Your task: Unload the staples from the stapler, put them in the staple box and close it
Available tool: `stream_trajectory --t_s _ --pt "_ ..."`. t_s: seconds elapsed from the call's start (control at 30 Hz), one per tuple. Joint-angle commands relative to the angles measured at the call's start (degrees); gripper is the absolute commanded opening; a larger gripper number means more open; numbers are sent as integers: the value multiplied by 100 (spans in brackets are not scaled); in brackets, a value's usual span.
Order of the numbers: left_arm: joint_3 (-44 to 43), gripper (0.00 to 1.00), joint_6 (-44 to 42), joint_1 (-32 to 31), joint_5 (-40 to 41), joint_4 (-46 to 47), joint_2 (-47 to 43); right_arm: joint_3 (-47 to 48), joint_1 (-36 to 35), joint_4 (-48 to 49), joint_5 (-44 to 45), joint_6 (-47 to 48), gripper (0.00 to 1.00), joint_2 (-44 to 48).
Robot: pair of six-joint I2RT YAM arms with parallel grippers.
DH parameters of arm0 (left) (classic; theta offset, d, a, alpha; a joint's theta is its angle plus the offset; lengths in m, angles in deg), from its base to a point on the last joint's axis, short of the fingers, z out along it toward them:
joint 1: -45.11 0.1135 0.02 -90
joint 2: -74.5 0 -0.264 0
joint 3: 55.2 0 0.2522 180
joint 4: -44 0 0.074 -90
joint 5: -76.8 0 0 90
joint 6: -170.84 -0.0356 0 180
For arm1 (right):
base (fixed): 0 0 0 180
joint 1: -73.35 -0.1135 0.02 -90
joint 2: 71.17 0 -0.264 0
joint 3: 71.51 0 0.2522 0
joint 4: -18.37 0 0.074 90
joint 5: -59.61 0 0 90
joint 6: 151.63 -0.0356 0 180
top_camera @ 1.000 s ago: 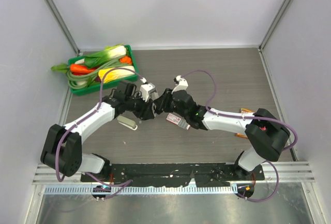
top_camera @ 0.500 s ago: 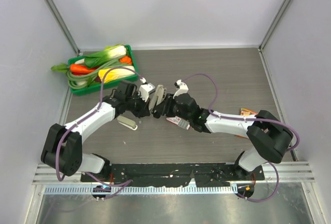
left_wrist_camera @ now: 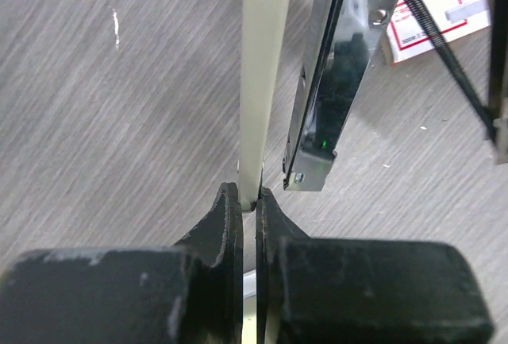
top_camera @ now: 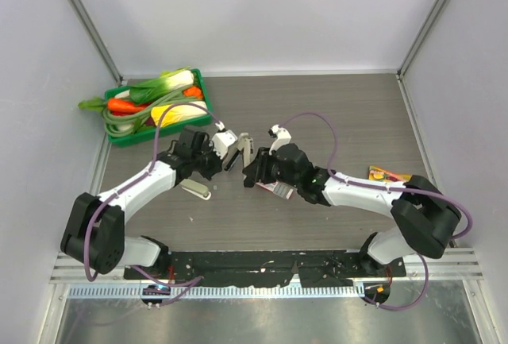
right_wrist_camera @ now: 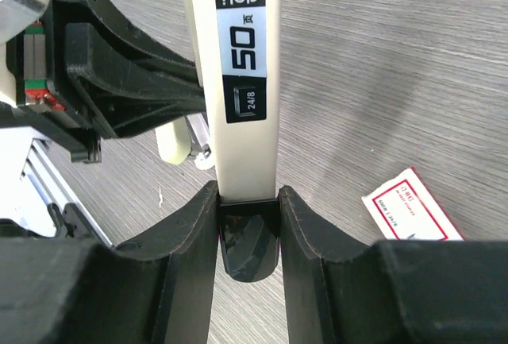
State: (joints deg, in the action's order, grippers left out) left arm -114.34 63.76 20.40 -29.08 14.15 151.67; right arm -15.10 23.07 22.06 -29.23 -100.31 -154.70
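Left wrist view: left pincer (left_wrist_camera: 248, 199) clenched on the stapler's (left_wrist_camera: 262, 82) beige edge, magazine (left_wrist_camera: 333, 82) standing open; right pincer (right_wrist_camera: 248, 201) clamped on its cover (right_wrist_camera: 248, 58). Opening step, seemingly; next, draw the staples out.

white arm links (top_camera: 143, 181) with black joints (top_camera: 94, 237); purple cables (top_camera: 308, 114) looping along them; matte black curved fingers (right_wrist_camera: 186, 233)

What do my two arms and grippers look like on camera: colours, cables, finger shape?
Both the left arm and right arm have white shells, black joints and black shoulder blocks. A purple cable loops along each. The left gripper and right gripper have matte black fingers curving inward to the tips.
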Motion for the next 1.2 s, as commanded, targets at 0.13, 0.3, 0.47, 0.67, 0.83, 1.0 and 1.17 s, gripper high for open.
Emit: stream_trajectory --t_s 0.13,0.3,0.47,0.67,0.83,1.0,1.17 --pt "170 0 -752 1 1227 1047 -114 261 299 -822 -495 966 1 556" --pt "425 0 -1296 -209 1781 1451 -70 165 344 -1349 -407 1318 1 820" --pt "925 0 -1833 -587 2589 2241 18 33 344 -1595 -337 1424 1 1049" --pt "1269 0 -2352 -886 3292 3024 281 -134 352 -1894 -143 1521 1 1391" --pt "1295 0 -2458 -930 3609 3375 474 -275 396 -2026 -143 1530 1 1594" --pt "1348 0 -2484 -974 3732 3508 528 -389 405 -2097 -152 1503 1 1699" --pt "1418 0 -2528 -1150 3855 3675 536 -407 414 -2088 -152 1495 1 1743"
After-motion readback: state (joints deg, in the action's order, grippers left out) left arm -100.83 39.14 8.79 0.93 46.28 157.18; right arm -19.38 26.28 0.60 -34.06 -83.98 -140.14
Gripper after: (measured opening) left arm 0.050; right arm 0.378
